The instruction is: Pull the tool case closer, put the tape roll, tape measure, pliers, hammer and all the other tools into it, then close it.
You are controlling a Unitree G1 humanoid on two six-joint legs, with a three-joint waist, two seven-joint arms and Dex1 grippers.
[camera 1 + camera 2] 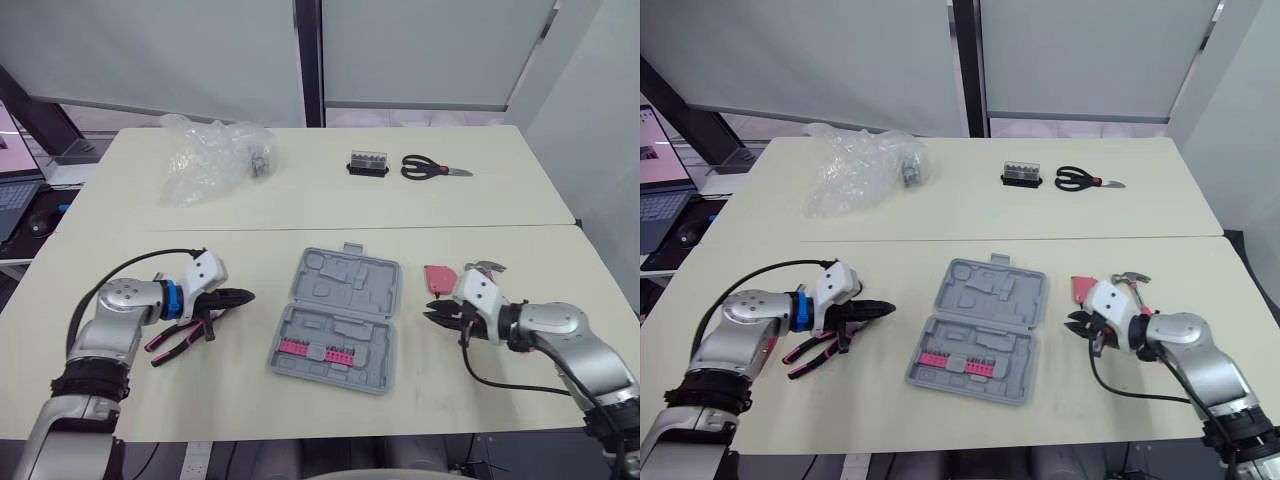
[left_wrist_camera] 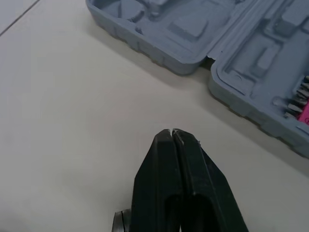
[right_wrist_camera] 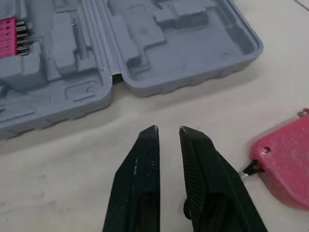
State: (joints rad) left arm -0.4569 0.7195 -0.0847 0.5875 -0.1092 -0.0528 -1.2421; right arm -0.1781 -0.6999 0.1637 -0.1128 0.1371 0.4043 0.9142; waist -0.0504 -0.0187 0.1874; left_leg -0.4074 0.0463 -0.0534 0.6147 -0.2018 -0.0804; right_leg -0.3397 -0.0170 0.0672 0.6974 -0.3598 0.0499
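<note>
1. The tool case (image 1: 337, 318) lies open mid-surface (image 1: 330, 205), lid flat, so either arm can probably reach its trays.
2. The left pincer (image 1: 244, 296) is pressed together on nothing, with the pliers (image 1: 175, 342) lying under it. The right pincer (image 1: 431, 316) is slightly parted and empty beside the tape measure (image 1: 439, 280) (hammer (image 1: 487, 267) just behind).
3. Bare room flanks the case, and the scissors (image 1: 432, 169) sit well apart on the far side.

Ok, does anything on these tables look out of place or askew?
The open tool case lies skewed on the near table, mostly unfilled. A crumpled clear plastic bag on the far table looks like stray packaging.
</note>
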